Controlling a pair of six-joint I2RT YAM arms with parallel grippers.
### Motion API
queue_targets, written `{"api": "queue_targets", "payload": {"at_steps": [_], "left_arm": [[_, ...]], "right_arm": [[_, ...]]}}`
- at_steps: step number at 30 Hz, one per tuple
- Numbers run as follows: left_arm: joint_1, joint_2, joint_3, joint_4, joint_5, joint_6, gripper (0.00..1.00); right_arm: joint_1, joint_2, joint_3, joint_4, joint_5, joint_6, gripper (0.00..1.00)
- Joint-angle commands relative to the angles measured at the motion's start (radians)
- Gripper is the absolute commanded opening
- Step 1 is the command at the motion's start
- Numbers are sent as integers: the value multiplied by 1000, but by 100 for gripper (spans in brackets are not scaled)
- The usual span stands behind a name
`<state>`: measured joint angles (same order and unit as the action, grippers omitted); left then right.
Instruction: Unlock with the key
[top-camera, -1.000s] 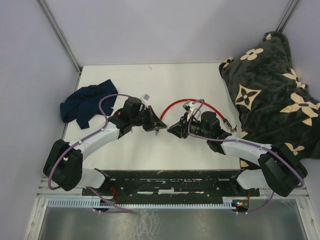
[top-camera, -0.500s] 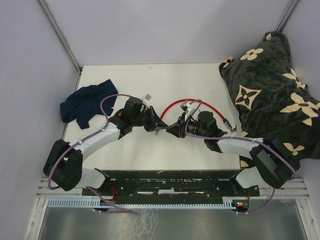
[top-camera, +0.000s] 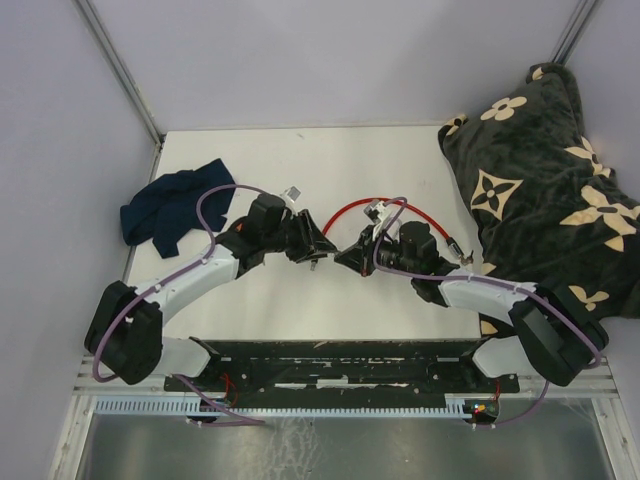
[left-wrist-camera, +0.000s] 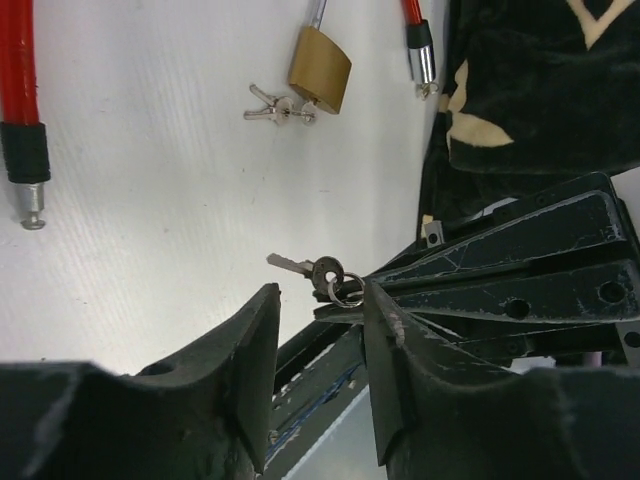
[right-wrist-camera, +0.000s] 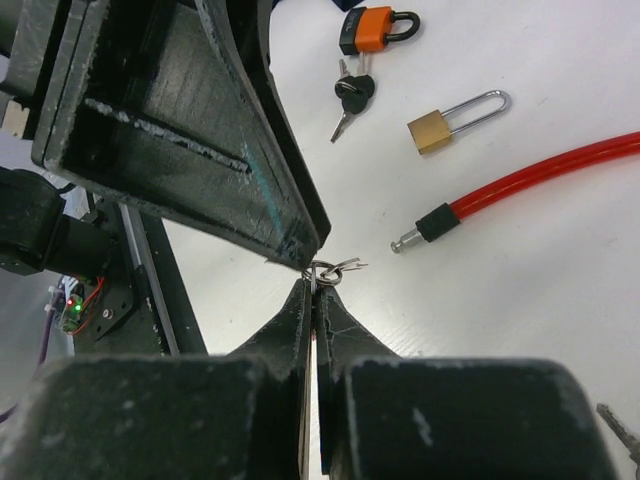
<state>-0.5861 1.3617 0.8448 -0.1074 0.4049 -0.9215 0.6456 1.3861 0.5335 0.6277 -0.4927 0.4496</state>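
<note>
A small silver key (left-wrist-camera: 318, 269) on a split ring hangs above the table between the two grippers. My right gripper (right-wrist-camera: 318, 285) is shut on it at the ring end, and its blade sticks out to the side. My left gripper (left-wrist-camera: 320, 292) stands open just short of the key, with nothing between its fingers. Further out on the table lies a brass padlock (left-wrist-camera: 320, 68) with a long shackle and a small bunch of keys (left-wrist-camera: 276, 110) beside it. An orange padlock (right-wrist-camera: 365, 28) and black-headed keys (right-wrist-camera: 352, 92) also lie there.
A red cable lock (top-camera: 368, 206) curves behind the grippers, its metal end (right-wrist-camera: 405, 241) near the held key. A dark blanket with flower prints (top-camera: 540, 170) is heaped at the right. A blue cloth (top-camera: 170, 208) lies at the left edge.
The left jaws have opened and let go of the key. The right jaws have shut on it. Both arms have hardly moved.
</note>
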Motion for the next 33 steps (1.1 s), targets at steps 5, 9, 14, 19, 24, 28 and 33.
{"api": "queue_targets", "payload": {"at_steps": [5, 9, 14, 19, 24, 28, 33], "left_arm": [[-5, -119, 26, 27, -94, 220, 64], [-4, -137, 7, 61, -56, 217, 72], [-4, -108, -81, 193, -9, -58, 74], [-3, -117, -203, 376, 29, -343, 76], [-4, -142, -219, 380, -4, -479, 78], [-8, -125, -232, 378, 3, -568, 79], [-17, -91, -259, 443, 17, -649, 79]], "right_arm": [[-3, -145, 109, -397, -32, -105, 2], [-4, -184, 152, -575, -23, -195, 2], [-3, -182, 179, -598, -38, -189, 2], [-3, -182, 163, -517, -54, -139, 2], [-2, -174, 136, -429, -49, -81, 2], [6, -160, 115, -347, -35, -36, 2], [25, -145, 108, -281, 4, -13, 2]]}}
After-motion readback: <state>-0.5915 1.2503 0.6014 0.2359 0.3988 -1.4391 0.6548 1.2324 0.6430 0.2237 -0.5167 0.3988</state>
